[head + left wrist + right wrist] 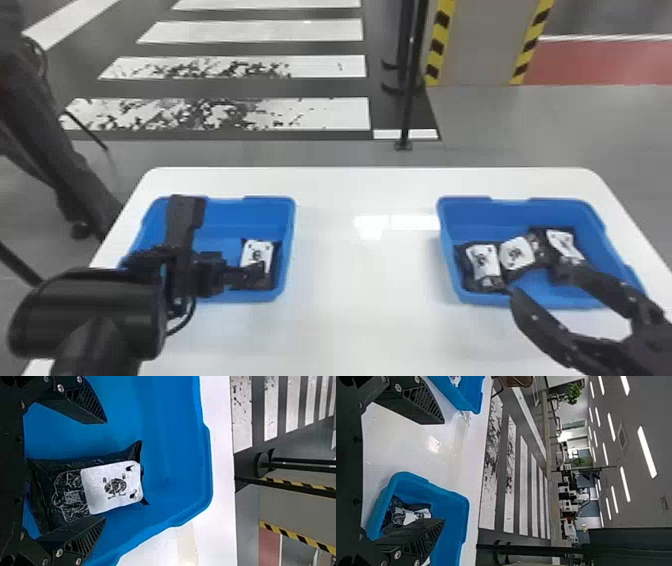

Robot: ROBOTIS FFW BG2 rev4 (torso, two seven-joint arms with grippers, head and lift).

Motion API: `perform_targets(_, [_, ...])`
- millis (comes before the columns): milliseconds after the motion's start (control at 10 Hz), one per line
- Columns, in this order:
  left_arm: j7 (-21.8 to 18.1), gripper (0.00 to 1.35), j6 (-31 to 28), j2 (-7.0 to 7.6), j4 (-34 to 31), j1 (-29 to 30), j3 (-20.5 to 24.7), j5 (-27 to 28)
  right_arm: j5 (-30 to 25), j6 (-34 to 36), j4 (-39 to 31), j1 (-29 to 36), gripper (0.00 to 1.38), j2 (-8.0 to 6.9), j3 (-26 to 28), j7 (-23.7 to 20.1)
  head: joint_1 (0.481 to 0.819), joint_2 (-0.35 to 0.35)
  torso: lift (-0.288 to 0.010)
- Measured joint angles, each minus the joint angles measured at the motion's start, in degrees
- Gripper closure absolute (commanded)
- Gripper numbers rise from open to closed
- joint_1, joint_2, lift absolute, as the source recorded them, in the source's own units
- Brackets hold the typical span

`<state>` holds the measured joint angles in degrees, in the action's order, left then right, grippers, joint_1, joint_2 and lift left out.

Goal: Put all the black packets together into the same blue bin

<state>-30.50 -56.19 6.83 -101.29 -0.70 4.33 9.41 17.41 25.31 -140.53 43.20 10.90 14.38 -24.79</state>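
- Evidently the task is well along: three of the four black packets in sight share the right-hand blue bin (520,215), namely a left packet (484,262), a middle packet (516,252) and a far-right packet (564,242), lying close together.
- One job is left, as far as I can judge — the lone packet (113,485), which lies label up on the floor of the left-hand blue bin (166,455), apart from the other three.
- The left gripper (105,471) is open at that packet, its fingers spread to either side; it grips nothing, and whether a finger touches the packet I cannot tell.
- The right gripper (443,471) is open and empty too, at the near side of the right-hand bin on the white table (360,320).
- Closing on the lone packet looks like the step in hand. Lifting it out and carrying it across to the three would then finish the task — provided the slick-looking wrapper does not slip or snag on the bin wall.
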Motion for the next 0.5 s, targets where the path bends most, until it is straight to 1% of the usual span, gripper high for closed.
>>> perform_targets(200, [-0.2, 0.44, -3.0, 0.07, 0.5, -1.0, -0.8, 1.3, 0.0, 0.0, 0.4, -0.4, 0.15, 0.00, -0.1, -0.3, 0.695, 0.043, -0.110])
perform_targets(300, [-0.2, 0.56, -4.7, 0.10, 0.7, -1.5, -1.2, 2.1, 0.0, 0.0, 0.5, -0.6, 0.15, -0.01, -0.1, -0.5, 0.695, 0.047, -0.110])
perform_targets(400, [-0.2, 0.64, -6.2, 0.16, 0.8, -1.9, -1.5, 2.8, 0.0, -0.1, 0.6, -0.8, 0.15, -0.04, -0.1, -0.7, 0.695, 0.049, -0.110])
perform_targets(500, [-0.2, 0.88, -7.4, 0.23, 0.8, -2.2, -2.0, 3.6, 0.0, -0.1, 0.7, -0.9, 0.15, -0.07, -0.1, -0.7, 0.695, 0.052, -0.110])
